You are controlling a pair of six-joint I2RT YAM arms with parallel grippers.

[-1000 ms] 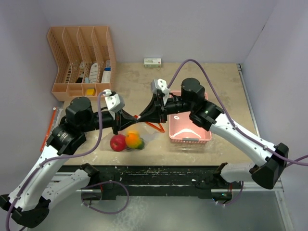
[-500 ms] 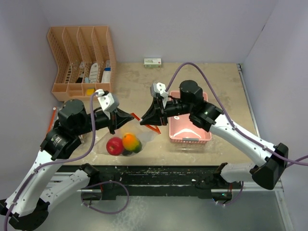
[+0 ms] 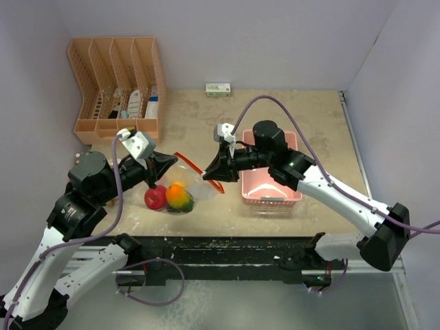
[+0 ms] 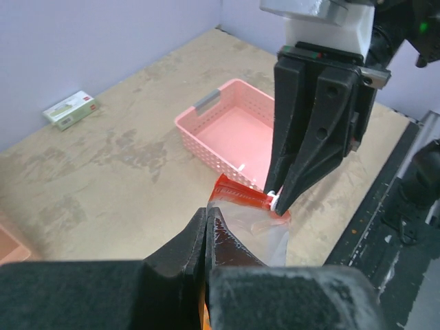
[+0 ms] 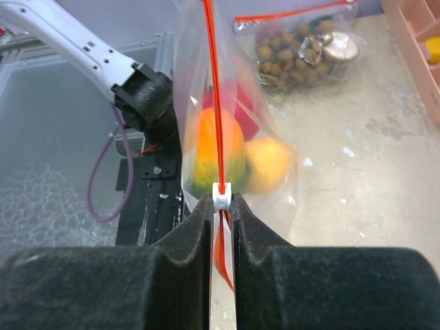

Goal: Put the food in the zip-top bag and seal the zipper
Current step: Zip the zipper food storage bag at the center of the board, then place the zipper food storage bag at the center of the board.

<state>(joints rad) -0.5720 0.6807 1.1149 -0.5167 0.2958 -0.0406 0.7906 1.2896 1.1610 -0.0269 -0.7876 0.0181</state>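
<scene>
A clear zip-top bag with a red zipper hangs stretched between my two grippers. My left gripper is shut on one top corner of the bag. My right gripper is shut on the white zipper slider; the left wrist view also shows the slider. Inside the bag are a red apple, a green-orange mango and a yellow lemon. A cluster of small tan balls and a brown ball lie in another zip-top bag on the table beyond it.
A pink plastic basket stands just right of the bag, under my right arm. A peach desk organizer stands at the back left. A small white-green box lies by the back wall. The table's front edge is just below the fruit.
My left gripper has pulled back to the left with the bag corner, and the fruit moved left with it. The gap between the grippers has widened and the zipper is stretched taut.
</scene>
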